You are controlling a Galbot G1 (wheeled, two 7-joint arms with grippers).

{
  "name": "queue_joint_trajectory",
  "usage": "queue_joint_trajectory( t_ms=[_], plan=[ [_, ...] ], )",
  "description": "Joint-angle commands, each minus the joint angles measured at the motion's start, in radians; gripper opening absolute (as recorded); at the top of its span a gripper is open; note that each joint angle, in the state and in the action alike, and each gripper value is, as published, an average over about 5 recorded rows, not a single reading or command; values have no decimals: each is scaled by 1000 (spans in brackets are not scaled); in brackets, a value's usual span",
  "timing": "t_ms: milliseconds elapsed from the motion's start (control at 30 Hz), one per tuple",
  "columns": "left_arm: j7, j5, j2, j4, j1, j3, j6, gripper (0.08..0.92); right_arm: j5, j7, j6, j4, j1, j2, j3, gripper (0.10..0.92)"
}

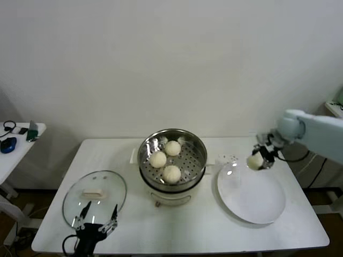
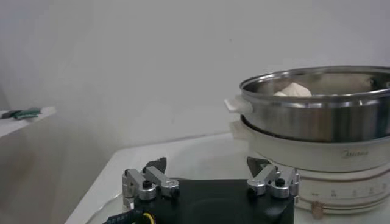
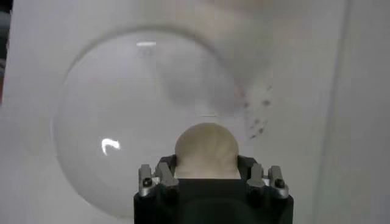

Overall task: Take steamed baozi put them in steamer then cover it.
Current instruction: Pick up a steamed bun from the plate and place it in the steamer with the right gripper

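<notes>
Above flat white plate (image 1: 252,201), right gripper (image 1: 260,158) clamps last cream-white round baozi (image 1: 255,160), lifted for carrying to shiny steel steamer (image 1: 172,155) holding 3 buns. Left gripper (image 1: 96,224), fingers spread wide, waits beside glass cover (image 1: 94,194).

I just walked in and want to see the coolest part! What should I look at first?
Look at the right gripper first: it holds a baozi in the air above the white plate. Next, the shiny steamer in the middle of the table already has three buns inside. The glass cover lies flat to its left, with the open left gripper at its near edge.
</notes>
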Motion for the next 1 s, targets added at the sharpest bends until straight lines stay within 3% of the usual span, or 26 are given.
queue_joint_trajectory(
  t_ms=[33,367,733,1000],
  plan=[
    [1,-9,7,0,-6,1,5,823,405,55,-111,273,442,195,-147,662],
    [5,-16,15,-6,-8,-3,11,823,409,175,-208,275,172,344,-44,662],
    [5,-25,18,-7,-6,-19,13,823,209,174,-186,39,-68,441,-38,662],
    [4,-26,16,-4,-8,-23,14,823,184,175,-173,-64,-143,482,-11,662]
  ],
)
